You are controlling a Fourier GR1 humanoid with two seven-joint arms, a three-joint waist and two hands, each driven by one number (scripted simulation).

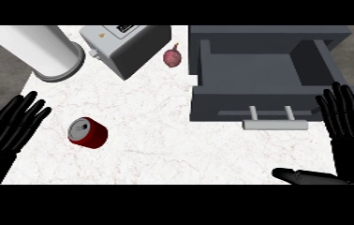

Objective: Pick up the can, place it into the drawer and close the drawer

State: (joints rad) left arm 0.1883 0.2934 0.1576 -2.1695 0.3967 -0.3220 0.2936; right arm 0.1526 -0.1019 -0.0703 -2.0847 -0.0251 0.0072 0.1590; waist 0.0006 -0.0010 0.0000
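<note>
A red can (pixel 88 133) with a silver top stands upright on the white marble counter (pixel 173 144) at the lower left. The dark grey drawer (pixel 259 81) stands pulled open at the upper right, its inside bare, with a light grey handle (pixel 274 124) at its front. My left hand (pixel 21 121) shows at the left edge, open with fingers up, a short way left of the can and not touching it. My right hand (pixel 339 114) is open at the right edge beside the drawer's front corner, its thumb (pixel 304 176) pointing left below.
A large white cylinder (pixel 45 50) stands at the back left. A grey toaster-like appliance (pixel 124 46) sits beside it. A small reddish-purple onion-like vegetable (pixel 172 57) lies between the appliance and the drawer.
</note>
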